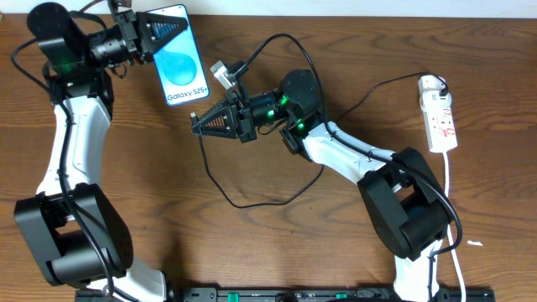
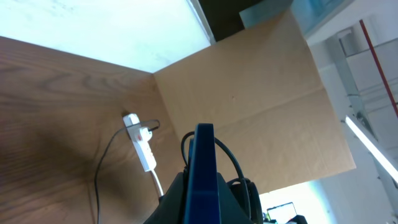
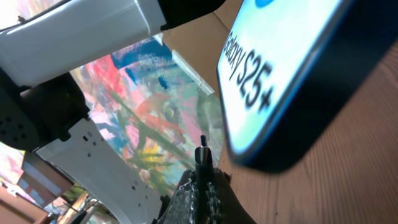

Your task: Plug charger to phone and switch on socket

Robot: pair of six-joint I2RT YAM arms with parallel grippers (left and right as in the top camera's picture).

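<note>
The phone [image 1: 180, 63], blue screen reading "Galaxy S25+", is held off the table at the upper left by my left gripper [image 1: 159, 32], shut on its top end; the left wrist view shows its dark edge [image 2: 204, 168] between the fingers. My right gripper [image 1: 200, 124] is shut on the charger plug [image 3: 203, 155], its tip pointing up, just below the phone's bottom edge [image 3: 292, 87] and apart from it. The thin black charger cable [image 1: 243, 201] loops over the table. The white socket strip [image 1: 440, 113] lies at the far right and also shows in the left wrist view [image 2: 140, 142].
A small white camera [image 1: 222, 74] sits by the right arm's wrist. A white cord [image 1: 451, 218] runs down from the socket strip. A cardboard wall [image 2: 261, 106] stands at the table's right side. The arm bases stand at the front edge.
</note>
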